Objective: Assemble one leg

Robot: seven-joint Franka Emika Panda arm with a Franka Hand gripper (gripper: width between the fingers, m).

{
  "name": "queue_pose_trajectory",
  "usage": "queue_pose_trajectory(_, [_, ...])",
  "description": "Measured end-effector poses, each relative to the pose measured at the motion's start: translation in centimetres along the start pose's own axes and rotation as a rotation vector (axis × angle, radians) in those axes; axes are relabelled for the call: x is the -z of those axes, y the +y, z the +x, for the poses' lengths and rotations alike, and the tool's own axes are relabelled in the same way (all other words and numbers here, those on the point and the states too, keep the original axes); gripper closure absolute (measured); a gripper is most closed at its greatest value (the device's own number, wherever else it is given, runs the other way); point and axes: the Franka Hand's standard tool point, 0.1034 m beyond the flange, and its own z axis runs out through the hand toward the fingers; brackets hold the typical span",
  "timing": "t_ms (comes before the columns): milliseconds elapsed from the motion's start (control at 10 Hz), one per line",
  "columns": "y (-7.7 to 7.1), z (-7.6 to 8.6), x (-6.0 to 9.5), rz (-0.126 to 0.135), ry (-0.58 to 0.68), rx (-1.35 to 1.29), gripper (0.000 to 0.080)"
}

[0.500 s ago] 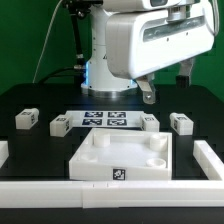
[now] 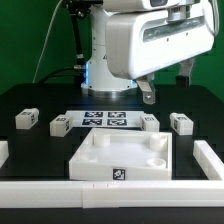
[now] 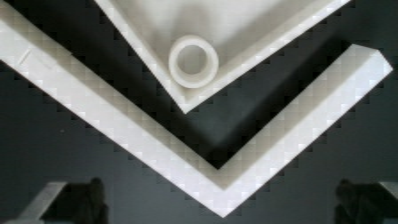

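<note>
Four small white legs with tags stand on the black table in the exterior view: two to its left and two to its right. The large white square slab with corner sockets lies in front of them. My gripper hangs high above the slab's front right corner, open and empty, touching nothing. In the wrist view the gripper shows dark fingers far apart, and below lies a slab corner with a round socket.
The marker board lies between the inner legs. A low white rail borders the table's front and runs up both sides. Its corner shows in the wrist view. The robot base stands behind.
</note>
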Motion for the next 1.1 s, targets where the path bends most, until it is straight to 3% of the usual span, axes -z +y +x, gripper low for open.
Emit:
queue_pose_trajectory(200, [-0.8, -0.7, -1.0, -0.038, 0.030, 0.041, 0.0150])
queue_pose_trajectory(400, [-2.8, -3.1, -3.1, -0.061, 0.029, 0.149, 0.0150])
queue_pose_trajectory(700, [-2.9, -6.3, -5.6, -0.057, -0.020, 0.400, 0.0150])
queue_pose_trajectory(1100, [-2.8, -6.4, -5.6, -0.056, -0.021, 0.385, 0.0150])
